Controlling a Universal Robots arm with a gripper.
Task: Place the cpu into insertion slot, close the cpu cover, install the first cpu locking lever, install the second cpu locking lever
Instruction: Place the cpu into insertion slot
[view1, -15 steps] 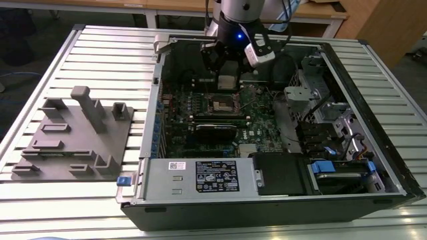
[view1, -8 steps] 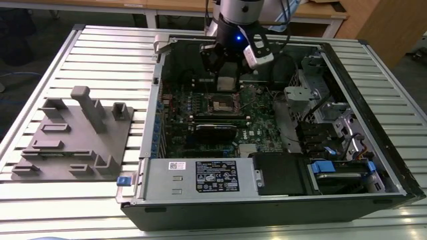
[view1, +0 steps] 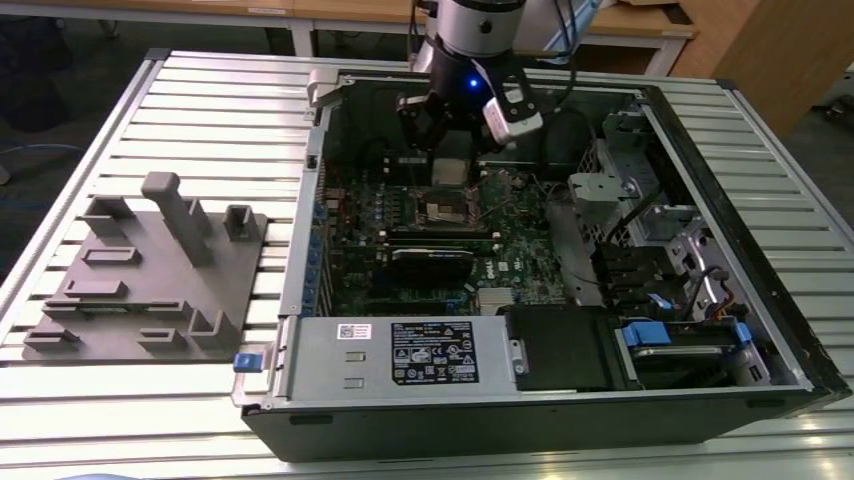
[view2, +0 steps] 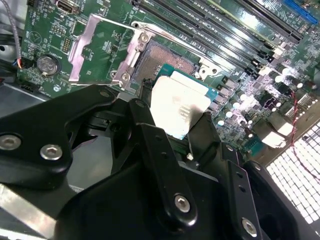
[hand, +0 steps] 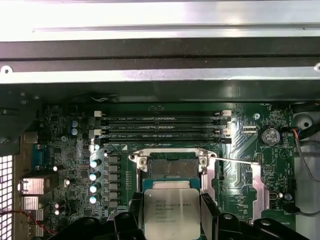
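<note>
Exterior view, from nine o'clock across to three: a grey moulded fixture (view1: 147, 280) with posts and pockets sits on the slatted table (view1: 80, 420), just beside the open computer case (view1: 534, 425). Most of its pockets look empty.

The case lies on its side with the panel off, so the arm can come down on the motherboard (view1: 400, 235) from above. Toward six o'clock inside the case there is a silver power supply box (view1: 400, 352).

Near twelve o'clock the end effector (view1: 451, 165) hangs low inside the case, just above the insertion slot (view1: 445, 208).

In both wrist views the black fingers (hand: 135, 217) are clenched on the cpu (hand: 171, 212), pinching it by two opposite edges. That leaves its metal top and its underside free, which I judge suits a flat drop into the socket. The chip hangs just short of the slot and is not seated; the slot's dark centre and contacts lie bare.

In the second wrist view the cpu cover (view2: 97, 47) is swung back and lies open beside the socket, which keeps the opening free. The long black memory slots (hand: 162, 127) run just beyond the socket.

Toward three o'clock the case holds drive cages with blue tabs (view1: 645, 335).
</note>
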